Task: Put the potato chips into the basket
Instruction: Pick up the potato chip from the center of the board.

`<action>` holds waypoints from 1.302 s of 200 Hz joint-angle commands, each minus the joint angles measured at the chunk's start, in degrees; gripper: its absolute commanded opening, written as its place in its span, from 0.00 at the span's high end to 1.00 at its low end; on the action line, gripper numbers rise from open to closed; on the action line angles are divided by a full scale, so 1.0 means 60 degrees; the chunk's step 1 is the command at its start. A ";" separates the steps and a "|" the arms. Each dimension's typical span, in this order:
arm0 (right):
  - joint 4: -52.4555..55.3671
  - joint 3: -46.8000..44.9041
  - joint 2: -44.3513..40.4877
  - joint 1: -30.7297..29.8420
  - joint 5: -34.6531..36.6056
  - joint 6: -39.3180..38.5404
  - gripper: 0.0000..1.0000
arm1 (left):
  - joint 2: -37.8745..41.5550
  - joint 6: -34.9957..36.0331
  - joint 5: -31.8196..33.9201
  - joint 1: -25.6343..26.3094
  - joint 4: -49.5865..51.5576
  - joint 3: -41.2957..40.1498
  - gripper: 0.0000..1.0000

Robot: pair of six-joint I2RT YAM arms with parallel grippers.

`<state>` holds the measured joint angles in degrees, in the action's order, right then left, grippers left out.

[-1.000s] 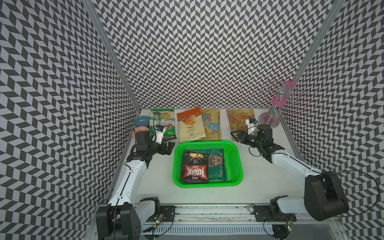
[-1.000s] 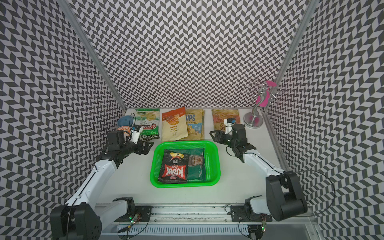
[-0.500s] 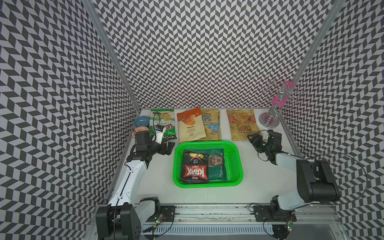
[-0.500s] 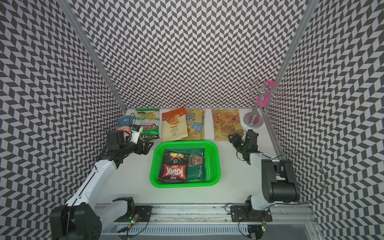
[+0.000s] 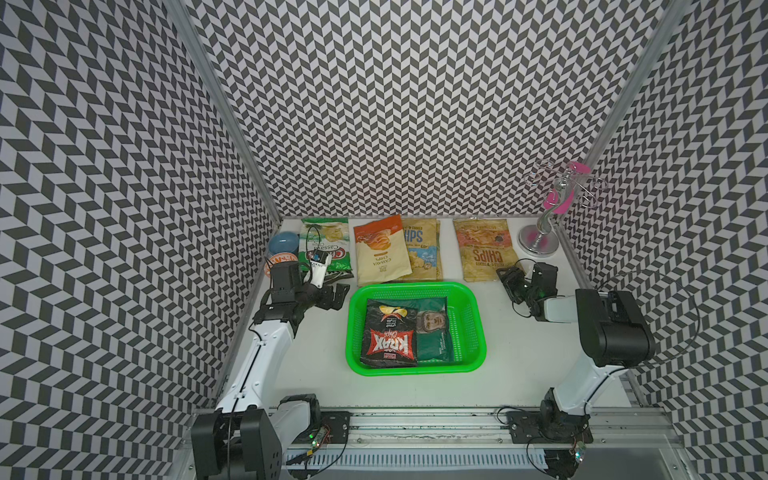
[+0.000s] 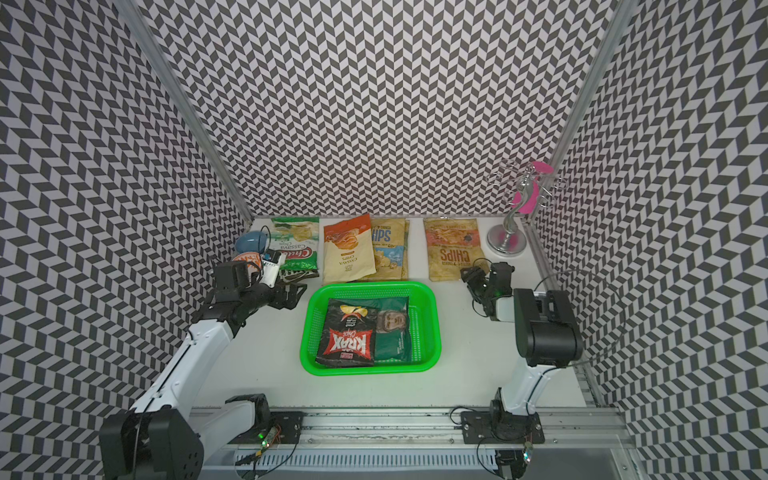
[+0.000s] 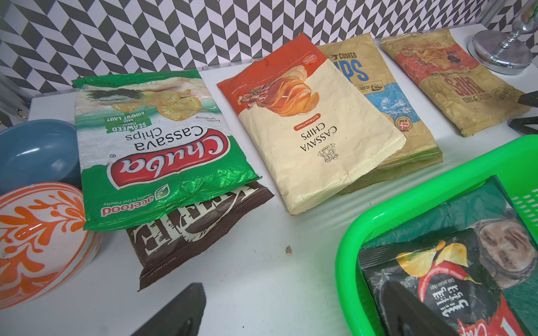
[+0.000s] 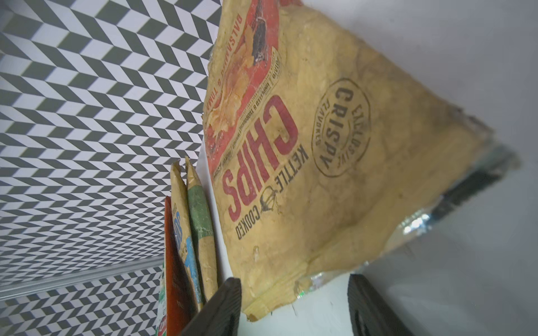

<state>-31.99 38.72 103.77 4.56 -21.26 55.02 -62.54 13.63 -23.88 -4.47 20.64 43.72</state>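
The green basket (image 5: 415, 371) (image 6: 365, 371) holds a black KRAX bag (image 5: 388, 336) and a dark green bag (image 5: 434, 332). Behind it lie more potato chips: a Chuba bag (image 5: 328, 239) over a brown Kettle bag (image 7: 189, 232), a cassava bag (image 5: 380, 253), a blue-print CHIPS bag (image 5: 424, 253) and a red-print CHIPS bag (image 5: 484, 249) (image 8: 320, 145). My right gripper (image 5: 508, 277) (image 8: 294, 308) is open low over the table, the red-print bag's near corner between its fingers. My left gripper (image 5: 336, 291) (image 7: 291, 314) hangs open and empty by the basket's far left corner.
A blue bowl (image 5: 283, 245) and an orange-patterned bowl (image 5: 276, 262) sit at the back left beside the Chuba bag. A silver stand with pink pieces (image 5: 538, 245) rises at the back right. Patterned walls close in on three sides.
My right arm has swung away from the basket's far right corner and folded back, bringing its gripper to the red-print CHIPS bag's near edge. The left arm has not moved.
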 commanded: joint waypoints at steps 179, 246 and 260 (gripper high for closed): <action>0.0744 0.1257 -0.1112 -0.0011 0.0411 -0.0726 1.00 | 0.0195 -0.0008 -0.0210 -0.0061 -0.0068 -0.0029 0.01; 0.3262 0.3355 -0.3678 -0.0820 -0.0147 -0.2971 1.00 | 0.0185 -0.0008 -0.0283 -0.0061 -0.0071 -0.0036 0.01; 0.3964 0.4048 -0.3849 -0.1073 -0.0319 -0.3468 1.00 | 0.0183 0.0002 -0.0305 -0.0061 -0.0072 -0.0033 0.01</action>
<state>-14.00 56.73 83.57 0.25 -20.40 41.93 -62.43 13.63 -24.38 -4.54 20.64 43.72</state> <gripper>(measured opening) 0.049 0.993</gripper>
